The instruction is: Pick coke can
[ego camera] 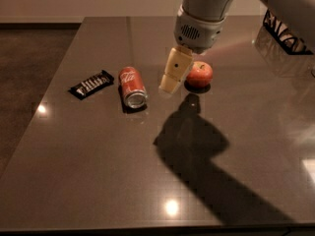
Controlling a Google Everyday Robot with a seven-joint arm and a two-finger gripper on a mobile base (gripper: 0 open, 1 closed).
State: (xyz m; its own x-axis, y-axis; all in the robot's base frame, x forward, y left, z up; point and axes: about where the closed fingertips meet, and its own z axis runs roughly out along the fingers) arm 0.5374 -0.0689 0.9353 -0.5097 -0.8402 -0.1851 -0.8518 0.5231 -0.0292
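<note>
Coke can (133,86) lies on its side on the table (88,171), silver end toward the camera, nothing touching it. A black candy bar (91,83) lies near it, apart, on the side away from the gripper. The gripper (169,85) hangs tilted between the can and the apple (199,73), with nothing seen in its grasp. Released or clenched: cannot tell, as it reads as one cream block. It hides the apple's left edge. The arm is cut off at the top edge. Dark wire rack (288,36) at the far corner is partly cut off and hard to make out.
</note>
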